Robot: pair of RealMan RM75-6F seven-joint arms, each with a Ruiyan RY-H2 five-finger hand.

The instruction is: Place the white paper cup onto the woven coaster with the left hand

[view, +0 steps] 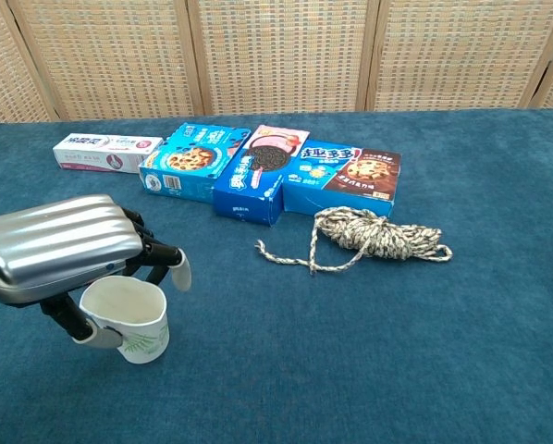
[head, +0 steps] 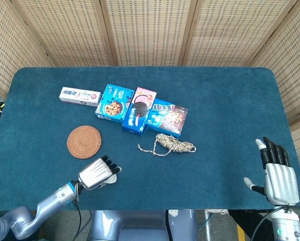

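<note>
Your desk [head: 230,100] is dark blue-green. The paper cup [view: 129,324] is white with a little green leaf drawing. The woven coaster [head: 84,142] is reddish brown with round rings. Your left hand [view: 68,254] is shiny silver with black fingers. The rope [view: 378,236] is tan with dark specks. The cookie boxes [head: 140,111] are bright blue, and the toothpaste box [head: 80,95] is white.

**Blue table before a woven screen**

A table [head: 230,100] covered in deep blue, carpet-like cloth fills most of both views. Behind it stands a folding screen [head: 145,30] of pale woven cane panels in wooden frames (angled in at either side in the head view). The light is even and soft, casting only faint shadows.
</note>
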